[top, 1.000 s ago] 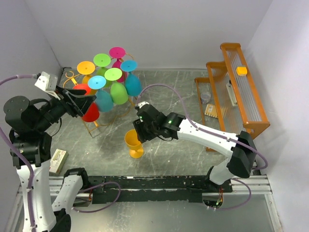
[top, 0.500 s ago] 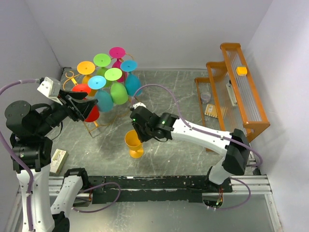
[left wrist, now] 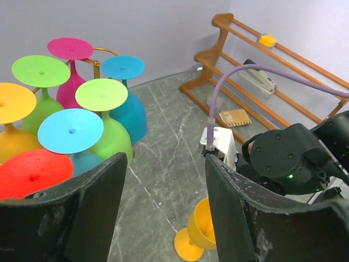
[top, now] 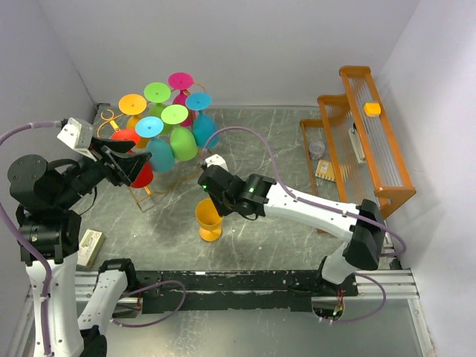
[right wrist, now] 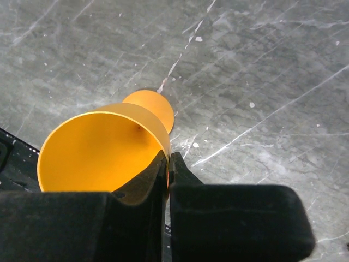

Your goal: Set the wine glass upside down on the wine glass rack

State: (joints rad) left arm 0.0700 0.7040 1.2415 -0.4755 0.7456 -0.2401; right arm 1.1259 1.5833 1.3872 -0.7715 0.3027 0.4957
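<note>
The wine glass [top: 209,221], yellow-orange, stands upright on the grey marble table, its bowl open to the top; it also shows in the right wrist view [right wrist: 98,150] and the left wrist view [left wrist: 199,232]. My right gripper [top: 212,202] [right wrist: 168,159] is shut on the bowl's rim, one finger inside and one outside. The wine glass rack [top: 109,117] [left wrist: 97,53], a thin gold wire stand at the back left, carries several coloured glasses hung upside down. My left gripper [top: 128,162] [left wrist: 166,159] is open and holds nothing, hovering beside the rack's red glass [top: 140,175].
A bulky orange-brown wooden slatted rack [top: 372,145] fills the right side, with a yellow block [top: 372,108] on top and small items on its shelves. A small box [top: 91,247] lies at the near left. White walls close in at the back, left and right.
My right gripper has closed onto the yellow-orange glass's rim and shifted slightly left. The left arm moved a little towards the rack, then held still.
</note>
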